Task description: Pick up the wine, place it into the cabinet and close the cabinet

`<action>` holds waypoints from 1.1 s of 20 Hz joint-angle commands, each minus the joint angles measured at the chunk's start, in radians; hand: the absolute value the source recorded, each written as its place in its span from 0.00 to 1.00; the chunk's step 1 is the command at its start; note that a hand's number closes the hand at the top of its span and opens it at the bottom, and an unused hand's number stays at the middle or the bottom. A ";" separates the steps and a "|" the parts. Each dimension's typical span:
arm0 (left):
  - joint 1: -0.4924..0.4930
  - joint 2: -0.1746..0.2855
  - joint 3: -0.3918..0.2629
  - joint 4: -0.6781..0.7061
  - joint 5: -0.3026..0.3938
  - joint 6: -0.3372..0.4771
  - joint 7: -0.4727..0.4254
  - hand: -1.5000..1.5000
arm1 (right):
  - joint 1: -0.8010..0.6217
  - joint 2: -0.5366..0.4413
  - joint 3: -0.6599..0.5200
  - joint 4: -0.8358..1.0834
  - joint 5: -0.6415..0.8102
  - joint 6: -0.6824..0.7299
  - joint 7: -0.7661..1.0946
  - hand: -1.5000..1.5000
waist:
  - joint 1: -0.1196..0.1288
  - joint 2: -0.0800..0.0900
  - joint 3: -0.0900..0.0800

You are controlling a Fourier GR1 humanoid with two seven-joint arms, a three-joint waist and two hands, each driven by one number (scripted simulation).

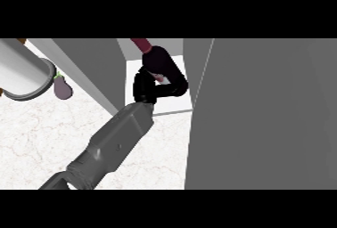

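The wine bottle (160, 57) is dark red, and its neck (140, 43) points up and to the left. It stands in the cabinet's opening, over the white shelf floor (172, 103). My left hand (153, 89) reaches in from the lower left on a grey forearm (115, 142). Its fingers and thumb curl round the bottle's lower part and hide it. The cabinet's door (263, 111) stands open as a broad grey panel that fills the right side. My right hand does not show.
A grey cabinet side panel (92, 67) borders the opening on the left. A large pale round pot (23, 73) and a purple eggplant (63, 87) sit at the upper left on the marble counter (39, 138).
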 commanded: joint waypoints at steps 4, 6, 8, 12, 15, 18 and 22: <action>0.022 0.000 -0.042 -0.073 0.118 0.065 -0.066 1.00 | 0.008 0.001 0.020 -0.013 0.009 0.005 -0.001 0.00 | -0.017 0.000 0.000; -0.024 0.000 -0.035 -0.053 0.144 0.089 -0.043 0.00 | 0.004 -0.023 -0.018 -0.012 -0.028 0.019 0.014 0.00 | -0.009 0.000 0.000; -0.053 0.000 -0.016 -0.001 0.146 0.051 -0.060 0.00 | 0.026 0.000 0.011 0.007 0.018 0.011 -0.032 0.00 | 0.001 0.004 0.001; -0.059 0.000 -0.045 -0.017 0.189 0.076 -0.080 0.00 | -0.002 -0.011 -0.019 -0.003 0.002 0.004 -0.011 0.00 | 0.006 0.000 0.001; -0.015 0.000 -0.065 -0.004 0.216 0.068 -0.091 0.00 | 0.034 -0.001 0.032 -0.022 -0.001 0.015 0.001 0.00 | -0.015 0.005 0.000; -0.040 0.000 -0.116 -0.020 0.214 0.133 -0.101 0.00 | -0.017 -0.012 0.000 -0.002 0.010 0.002 0.008 0.00 | -0.001 0.000 0.000; -0.059 0.000 -0.186 0.032 0.164 0.150 -0.102 0.00 | -0.015 -0.028 -0.049 0.014 -0.048 0.027 -0.015 0.00 | 0.006 0.003 0.001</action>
